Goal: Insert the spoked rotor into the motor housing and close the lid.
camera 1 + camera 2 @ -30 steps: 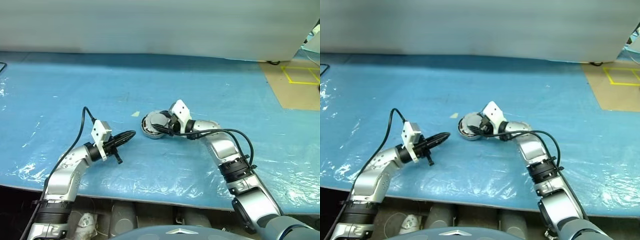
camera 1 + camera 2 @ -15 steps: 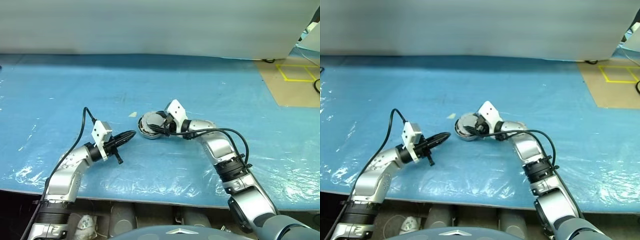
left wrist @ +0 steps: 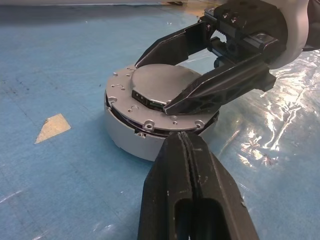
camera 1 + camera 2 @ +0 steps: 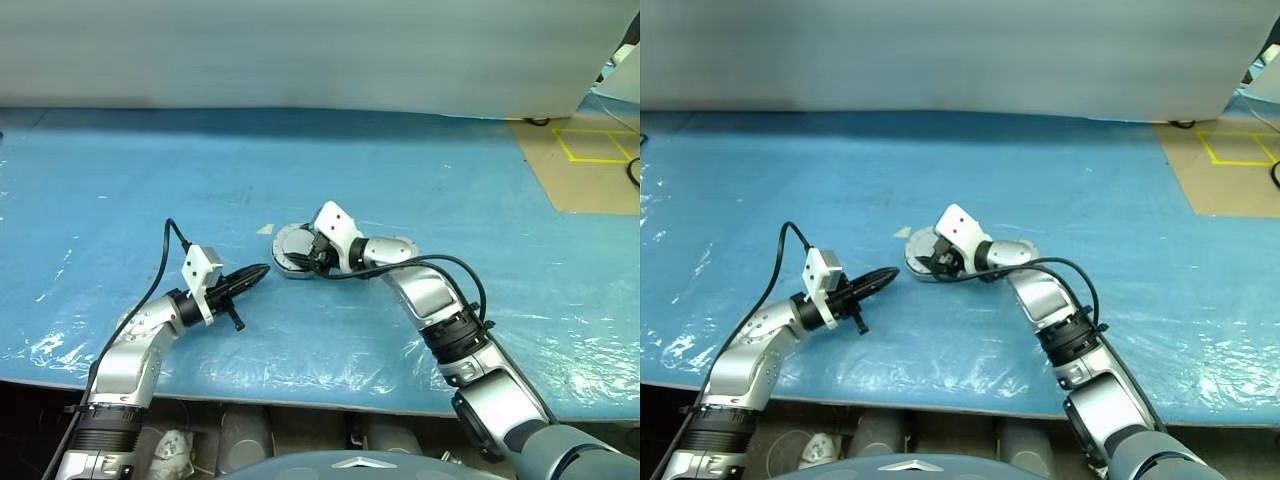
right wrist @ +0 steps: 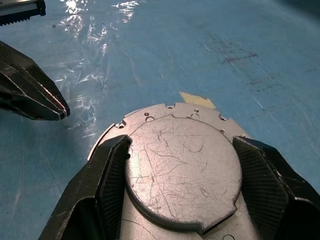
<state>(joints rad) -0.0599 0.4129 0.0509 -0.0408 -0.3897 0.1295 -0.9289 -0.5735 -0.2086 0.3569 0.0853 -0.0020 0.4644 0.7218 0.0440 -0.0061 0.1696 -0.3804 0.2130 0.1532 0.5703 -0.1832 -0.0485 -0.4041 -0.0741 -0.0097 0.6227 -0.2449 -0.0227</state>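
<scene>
While the left gripper [image 4: 262,269] hangs where it was a second ago, fingers pressed together and empty, just left of the work, the right gripper [image 3: 165,75] has carried its load a little to the left across the blue table [image 4: 450,190]. Its fingers are spread wide and clamp the raised round plate of the lid [image 5: 182,167] from both sides. That lid sits on top of the motor housing [image 3: 132,140], with a dark seam between the two on the near side, so it may not be fully seated. No spoked rotor can be seen loose; I judge it is already inside. A scrap of tape [image 3: 52,127] lies beside the housing. The shift suggests the right arm is nudging or aligning the lid, the closing step.
</scene>
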